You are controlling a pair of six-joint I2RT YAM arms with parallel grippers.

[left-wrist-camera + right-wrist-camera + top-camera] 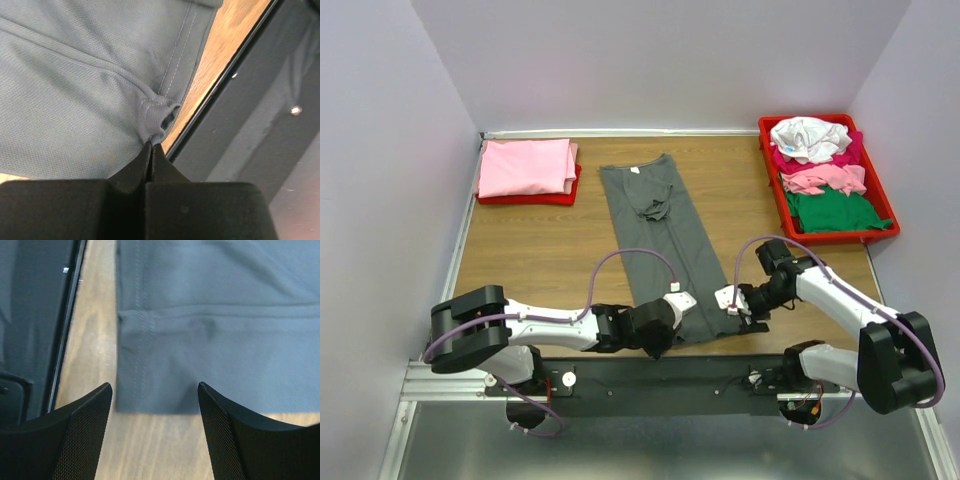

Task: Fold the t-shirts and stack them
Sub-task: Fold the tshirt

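Note:
A dark grey t-shirt lies folded into a long strip down the middle of the wooden table, its white neck label at the far end. My left gripper is at the near left hem corner. In the left wrist view the left gripper is shut on a bunched bit of the grey t-shirt's hem. My right gripper sits at the near right hem corner. Seen from the right wrist, the right gripper stands open, and the grey t-shirt's corner lies flat just ahead of its fingers.
A folded pink t-shirt rests on a red tray at the back left. Another red tray at the back right holds white, pink and green shirts. The table's black front rail runs close to both grippers.

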